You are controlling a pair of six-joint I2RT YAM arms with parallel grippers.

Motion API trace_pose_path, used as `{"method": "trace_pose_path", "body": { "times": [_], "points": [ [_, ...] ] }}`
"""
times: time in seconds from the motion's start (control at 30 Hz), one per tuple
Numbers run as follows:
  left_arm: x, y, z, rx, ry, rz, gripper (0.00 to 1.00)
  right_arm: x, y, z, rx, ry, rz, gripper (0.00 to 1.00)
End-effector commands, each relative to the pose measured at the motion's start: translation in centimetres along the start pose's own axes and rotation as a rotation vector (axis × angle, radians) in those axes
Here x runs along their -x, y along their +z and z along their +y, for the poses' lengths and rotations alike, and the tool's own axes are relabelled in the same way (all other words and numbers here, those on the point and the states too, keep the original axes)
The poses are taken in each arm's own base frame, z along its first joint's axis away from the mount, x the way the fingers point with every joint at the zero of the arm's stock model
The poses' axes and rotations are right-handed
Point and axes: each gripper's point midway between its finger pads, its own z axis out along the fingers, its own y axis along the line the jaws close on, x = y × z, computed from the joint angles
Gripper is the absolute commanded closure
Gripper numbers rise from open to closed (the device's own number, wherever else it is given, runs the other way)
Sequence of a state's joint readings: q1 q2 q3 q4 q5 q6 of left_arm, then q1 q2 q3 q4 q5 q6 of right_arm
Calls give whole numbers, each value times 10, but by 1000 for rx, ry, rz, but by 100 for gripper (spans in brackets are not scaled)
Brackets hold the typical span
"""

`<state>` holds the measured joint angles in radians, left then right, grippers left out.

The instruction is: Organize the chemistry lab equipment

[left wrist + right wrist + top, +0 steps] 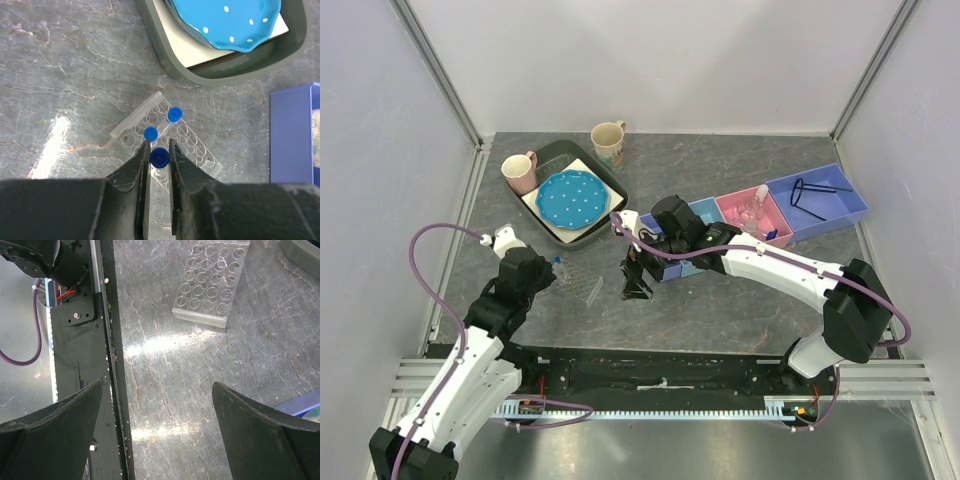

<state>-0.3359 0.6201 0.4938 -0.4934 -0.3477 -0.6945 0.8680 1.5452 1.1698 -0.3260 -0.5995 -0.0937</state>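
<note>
A clear tube rack (192, 145) lies on the grey table; it also shows in the top view (582, 284) and the right wrist view (211, 282). Two blue-capped tubes (151, 133) (174, 114) stand in its wells. My left gripper (159, 143) is shut on a third blue-capped tube (159, 157), held upright over the rack's near wells. In the top view the left gripper (554, 270) sits at the rack's left end. My right gripper (157, 387) is open and empty, just right of the rack (636, 280).
A dark tray (616, 195) with a blue dotted plate (570, 197) stands behind the rack, a pink mug (520, 172) and a cream mug (608, 143) beside it. Blue and pink bins (820, 200) (772, 222) line the right. The black front rail (80, 335) is near.
</note>
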Motion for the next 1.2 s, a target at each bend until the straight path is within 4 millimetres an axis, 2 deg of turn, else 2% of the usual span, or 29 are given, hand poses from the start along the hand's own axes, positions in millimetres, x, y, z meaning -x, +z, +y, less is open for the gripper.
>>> {"method": "trace_pose_path", "body": {
  "times": [0.0, 0.27, 0.53, 1.17],
  "points": [
    [21, 5, 9, 51, 25, -116, 98, 19, -7, 6, 24, -44, -55, 2],
    [22, 14, 17, 98, 23, -149, 98, 18, -5, 6, 31, -38, -52, 2],
    [20, 22, 15, 108, 39, -142, 98, 18, -4, 5, 31, -32, -50, 2],
    [10, 26, 17, 136, -4, -96, 98, 20, -7, 2, 32, -17, -60, 2]
  ]
}}
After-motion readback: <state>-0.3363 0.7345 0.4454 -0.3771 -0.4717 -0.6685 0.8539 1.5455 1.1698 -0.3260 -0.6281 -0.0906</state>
